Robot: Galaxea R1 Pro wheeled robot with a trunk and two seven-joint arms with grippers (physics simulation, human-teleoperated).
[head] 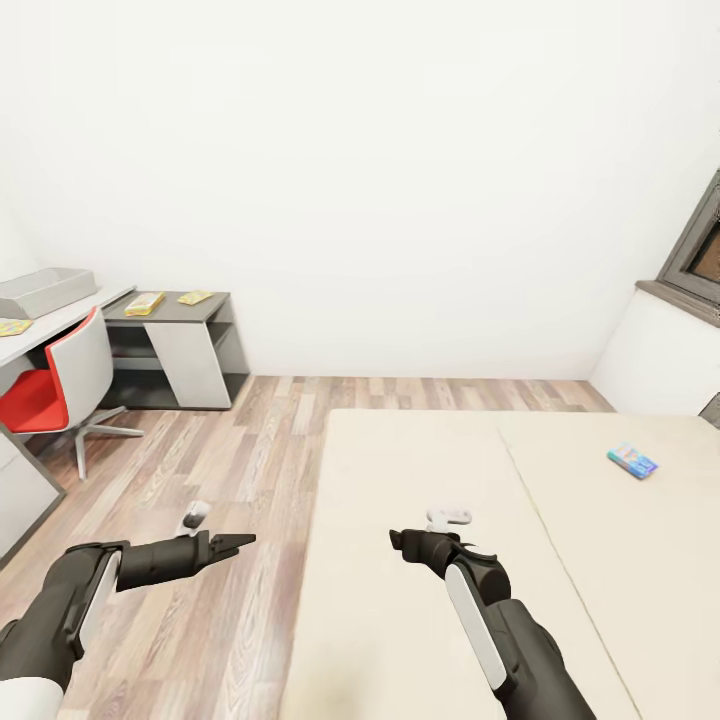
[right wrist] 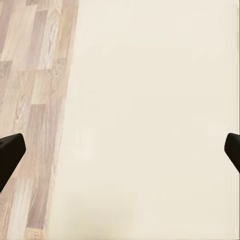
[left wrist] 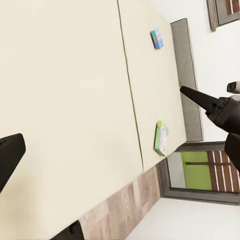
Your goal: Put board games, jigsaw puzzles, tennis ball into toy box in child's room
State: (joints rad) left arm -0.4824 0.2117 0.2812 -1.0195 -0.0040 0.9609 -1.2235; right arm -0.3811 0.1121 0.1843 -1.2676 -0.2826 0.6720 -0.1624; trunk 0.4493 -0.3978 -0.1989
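- Left gripper (head: 240, 541) is hanging over the wood-plank floor (head: 230, 470) just off the bed's near-left edge, pointing toward the bed. Its fingers look pressed together into one dark point in the head view, but the left wrist view has a dark fingertip (left wrist: 10, 155) way off at one edge, so honestly I can't tell whether it's spread or closed. Holding nothing.
- Right gripper (head: 398, 540) is hovering over the beige mattress (head: 420, 470), empty, jaws spread wide: in the right wrist view one fingertip (right wrist: 10, 152) is sitting at each edge with bare mattress between them.
- A small blue board game box (head: 633, 460) is lying flat on the far right half of the bed, well apart from both grippers, long axis running slightly diagonal across the mattress.
- The left wrist view is catching a second board game (left wrist: 161, 138), greenish, flat near the grey headboard (left wrist: 187, 80), long axis roughly along the headboard.
- Over by the wall, the L-shaped table (head: 170, 305) is carrying the light grey toy box (head: 45, 291) at its left end.
- Two yellowish flat boxes (head: 145, 303) are lying on the dark top, another colourful one (head: 12, 327) at the picture's edge.
- Red-and-white chair (head: 60, 390) is tucked at the desk.
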